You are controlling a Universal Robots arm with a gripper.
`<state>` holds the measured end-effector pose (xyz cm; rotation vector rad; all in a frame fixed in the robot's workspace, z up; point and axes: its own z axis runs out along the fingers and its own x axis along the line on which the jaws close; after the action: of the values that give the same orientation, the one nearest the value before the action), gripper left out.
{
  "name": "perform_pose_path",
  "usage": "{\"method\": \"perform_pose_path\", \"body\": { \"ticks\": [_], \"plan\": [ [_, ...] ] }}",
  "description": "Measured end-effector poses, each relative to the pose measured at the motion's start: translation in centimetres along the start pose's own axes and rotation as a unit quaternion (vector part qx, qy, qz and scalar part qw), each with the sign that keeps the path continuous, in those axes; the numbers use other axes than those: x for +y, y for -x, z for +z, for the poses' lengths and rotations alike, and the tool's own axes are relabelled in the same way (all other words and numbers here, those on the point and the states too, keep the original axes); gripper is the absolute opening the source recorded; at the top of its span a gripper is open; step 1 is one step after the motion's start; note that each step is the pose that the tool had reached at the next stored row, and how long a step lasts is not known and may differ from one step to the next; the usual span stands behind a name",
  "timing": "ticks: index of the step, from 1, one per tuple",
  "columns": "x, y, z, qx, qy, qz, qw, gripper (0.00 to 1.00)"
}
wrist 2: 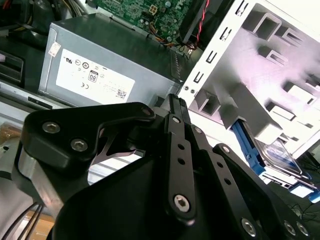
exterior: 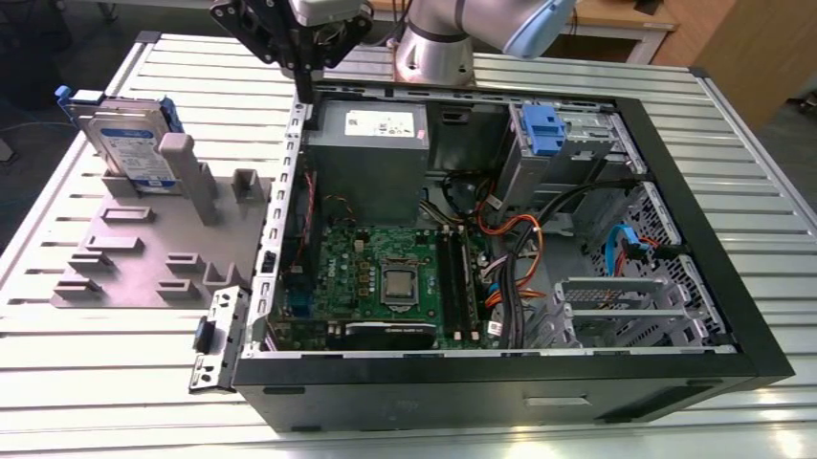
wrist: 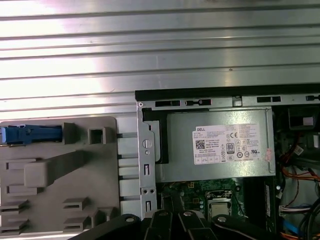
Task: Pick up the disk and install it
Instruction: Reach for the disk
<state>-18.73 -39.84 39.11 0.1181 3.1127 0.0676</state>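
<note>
Jaws together, empty, over case (exterior: 511, 368) rear corner. Disk (exterior: 128, 143) stands on edge in grey rack (exterior: 141, 258) on counter (exterior: 77, 382), well to exterior view's left of jaws; top edge parallel w/ case rear wall.

Surface (exterior: 77, 382): carried a computer case (exterior: 511, 392) toward the exterior view's right, with a fixture (exterior: 141, 258) just beside it on the exterior view's left.
Disk (exterior: 132, 148): stood upright in the fixture's far corner, on the side away from the case.
Power supply (exterior: 370, 143): sat inside the case, in the far corner at the exterior view's left; motherboard (exterior: 383, 277) lay just nearer.
Drive cage (exterior: 581, 143): sat inside the case, far side, toward the exterior view's right, with a clip (exterior: 542, 129) on it.
End effector (exterior: 304, 96): hung above the case's far wall, by the power supply corner.
</note>
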Motion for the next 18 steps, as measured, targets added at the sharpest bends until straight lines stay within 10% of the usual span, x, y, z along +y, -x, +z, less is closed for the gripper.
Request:
{"method": "perform_pose_path", "body": {
  "ticks": [18],
  "plan": [
    [-0.04,-0.62,0.02,0.0000,0.0000,0.000,1.00000,0.11]
  ]
}}
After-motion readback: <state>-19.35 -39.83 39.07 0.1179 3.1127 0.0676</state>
